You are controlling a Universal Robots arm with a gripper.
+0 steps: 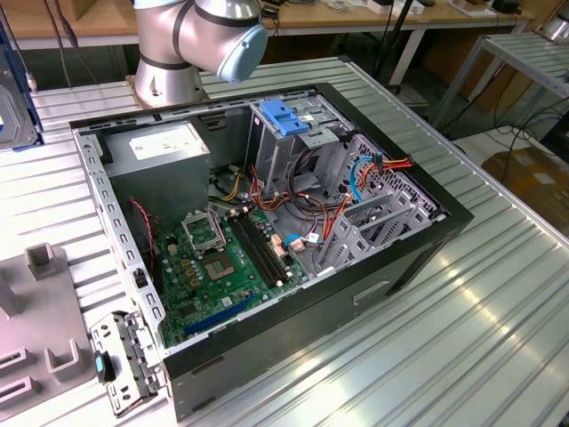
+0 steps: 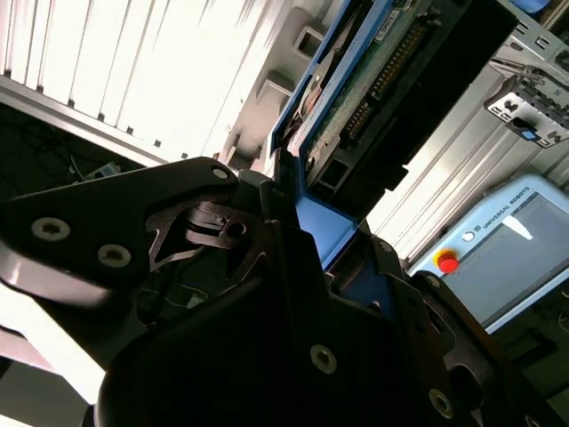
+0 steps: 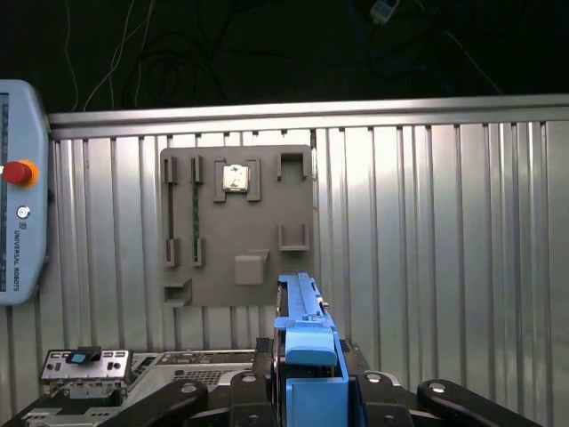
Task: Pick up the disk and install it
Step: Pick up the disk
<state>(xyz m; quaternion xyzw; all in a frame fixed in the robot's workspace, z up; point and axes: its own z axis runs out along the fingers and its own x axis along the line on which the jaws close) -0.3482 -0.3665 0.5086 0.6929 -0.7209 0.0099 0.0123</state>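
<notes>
The black two-fingered end effector [image 3: 307, 378] is clamped onto the flat dark hard disk with blue plastic side rails [image 3: 302, 311], held on edge between its fingers and clear of the ribbed metal worktop [image 3: 444, 222]. In the second wrist view the disk [image 2: 373, 89] shows its green circuit-board face, with the end effector [image 2: 324, 222] gripping one end. Past the disk, a grey plastic fixture plate [image 3: 236, 222] lies on the worktop, and a light blue teach pendant with a red button [image 3: 18, 196] is beside it. In the exterior view, the open black computer case [image 1: 427, 240] lies on the worktop near the silver arm [image 1: 200, 36], with its green motherboard [image 1: 222, 267] exposed.
</notes>
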